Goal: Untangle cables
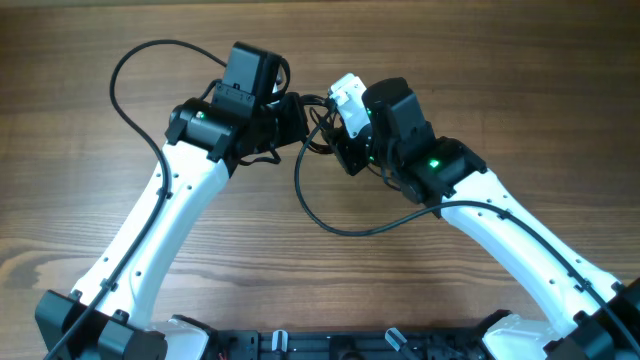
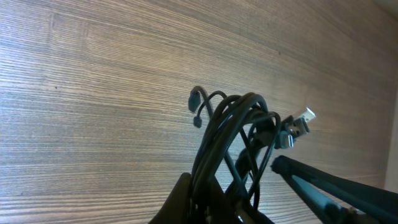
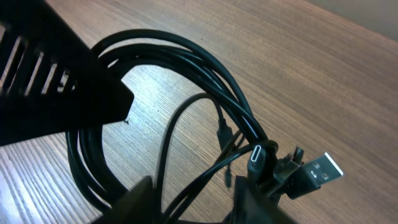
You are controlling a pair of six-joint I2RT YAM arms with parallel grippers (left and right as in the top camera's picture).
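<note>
1. the wood table (image 1: 520, 70) is the biggest thing. i see no cord laid out straight on it, so nothing looks freed and set down yet.
2. the 2 white arms reach in from the bottom and meet near the top middle. the left arm (image 1: 150, 230) comes from the left and the right arm (image 1: 530, 235) from the right.
3. a long black loop (image 1: 330, 225) hangs in the air and runs over the right arm. i cannot tell if it belongs to the arm or to the bunch.
4. the cables (image 2: 230, 134) are in 1 bunch between the 2 grippers, lifted off the wood. many black loops run side by side and cross over each other. i think the job is near its start: the bunch is picked up, but nothing is pulled apart.
5. the left gripper (image 2: 214, 202) has its fingers closed on the bottom of the bunch.
6. the right gripper (image 3: 196, 202) is at the plug end. cords pass between its fingers, but i cannot tell if they pinch anything.
7. the plugs are smallest. a flat silver plug (image 3: 323, 171) and a small rounded plug (image 3: 258, 155) sit close together. a little black plug (image 2: 196, 102) pokes out on the other side. what is left: pull each plug out through the loops, 1 cord at a time, and lay the cords apart.
</note>
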